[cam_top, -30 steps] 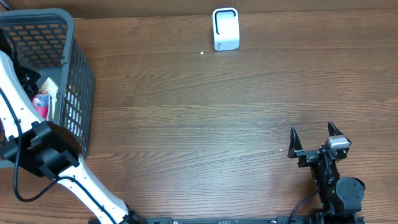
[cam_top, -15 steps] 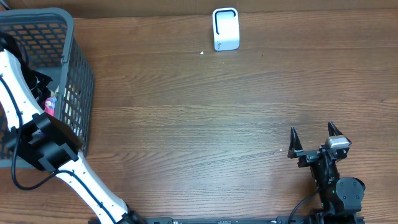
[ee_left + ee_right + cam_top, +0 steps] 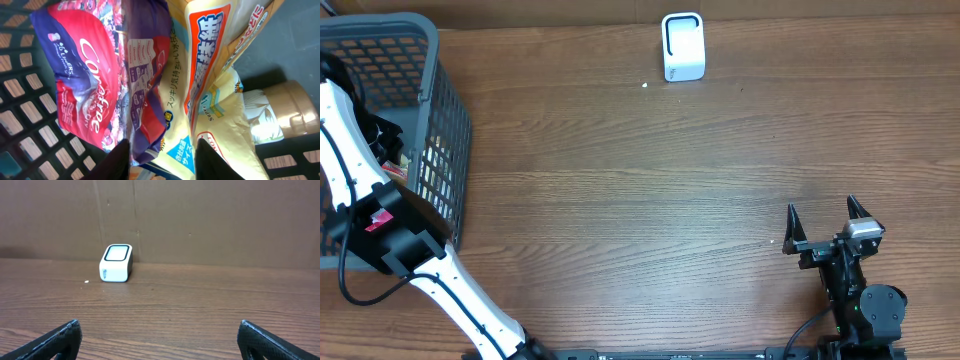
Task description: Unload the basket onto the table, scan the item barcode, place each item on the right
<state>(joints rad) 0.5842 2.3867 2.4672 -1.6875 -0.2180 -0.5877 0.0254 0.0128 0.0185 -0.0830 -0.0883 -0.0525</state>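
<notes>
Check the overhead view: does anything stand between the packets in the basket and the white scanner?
Only the basket's mesh wall, on the side facing the scanner; a packet must be lifted over it. Past that, the table between them shows nothing in the way.

White left arm, black cables, black right tool.

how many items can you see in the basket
3: a red Carefree pack at left, a yellow packet in the middle, a tan-capped container at right; more may be hidden.
</notes>
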